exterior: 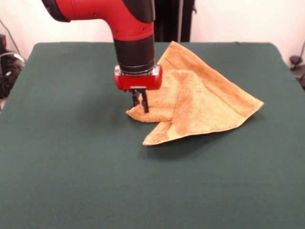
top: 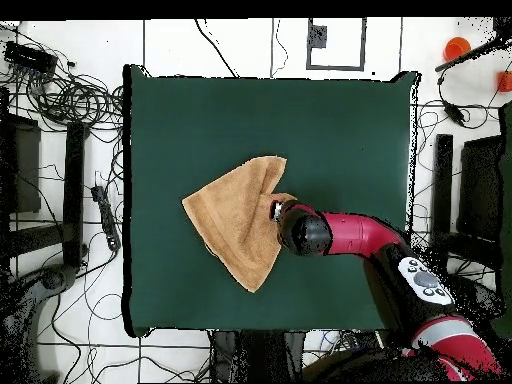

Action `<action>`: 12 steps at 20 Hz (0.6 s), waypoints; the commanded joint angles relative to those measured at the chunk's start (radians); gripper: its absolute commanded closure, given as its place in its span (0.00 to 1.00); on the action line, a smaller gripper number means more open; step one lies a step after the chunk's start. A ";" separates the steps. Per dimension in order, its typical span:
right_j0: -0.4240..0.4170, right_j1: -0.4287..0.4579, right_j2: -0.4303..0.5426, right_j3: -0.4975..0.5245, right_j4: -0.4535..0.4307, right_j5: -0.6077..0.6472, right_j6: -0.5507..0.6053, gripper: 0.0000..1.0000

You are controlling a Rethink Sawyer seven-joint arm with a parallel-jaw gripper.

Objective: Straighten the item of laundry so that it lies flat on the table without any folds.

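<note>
The arm's red and black housing [exterior: 136,45] hides part of the towel's [exterior: 200,102] left side in the front view, and in the overhead view the round black wrist covers the spot where the end effector [exterior: 141,101] meets the cloth, so the contact itself cannot be seen from above. The upper arm is cut off at the top edge of the front view. The two dark fingers [exterior: 144,101] are thin and stand very close together; they reach down to the cloth's left corner, but whether any cloth is pinched between them is hard to make out.

The towel is golden-tan terry cloth, folded over itself into a rough triangle rather than lying flat. In the front view one point runs toward the desk's far edge, one toward the right, and one toward the camera. A thick fold runs down its middle, and the corner under the fingers is bunched into a small rolled lump. A woven band shows along the far right edge.

The towel lies on the green desk [exterior: 71,181] somewhat toward the far side, right of centre in the front view. The end effector stands at its left edge, over the bunched corner, with most of the cloth spreading away to its right.

From above, the towel [top: 238,220] lies near the desk's [top: 340,130] middle, with the arm [top: 345,232] reaching in from the right.
</note>
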 commanded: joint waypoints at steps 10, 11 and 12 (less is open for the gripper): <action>-0.048 -0.005 0.099 -0.090 -0.085 0.168 -0.174 1.00; -0.049 -0.007 0.101 -0.091 -0.086 0.173 -0.175 1.00; -0.051 -0.009 0.104 -0.093 -0.087 0.179 -0.176 1.00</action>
